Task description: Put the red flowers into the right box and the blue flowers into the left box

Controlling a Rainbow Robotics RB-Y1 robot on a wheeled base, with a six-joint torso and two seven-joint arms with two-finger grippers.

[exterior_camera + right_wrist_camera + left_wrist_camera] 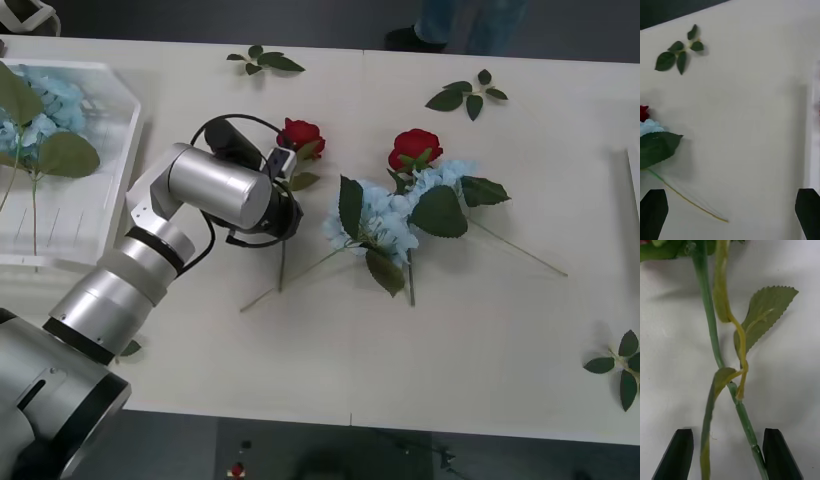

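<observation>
A red rose (301, 134) lies left of centre on the table, and its green stem (746, 422) runs between the two black fingers of my left gripper (728, 455), which is open and low over it. My left arm (215, 185) covers the upper stem. A second red rose (414, 147) rests against a cluster of blue flowers (386, 214) at the centre. More blue flowers (45, 105) lie in the left box (100, 205). A thin edge of the right box (635, 180) shows at the far right. My right gripper (730, 215) hovers open over bare table beside that box edge (814, 131).
Flowerless leaf sprigs lie at the back (263, 60), back right (467, 96) and front right (620, 366). One sprig (679, 52) and a blue flower's leaf (657, 148) with its stem (688, 198) appear in the right wrist view.
</observation>
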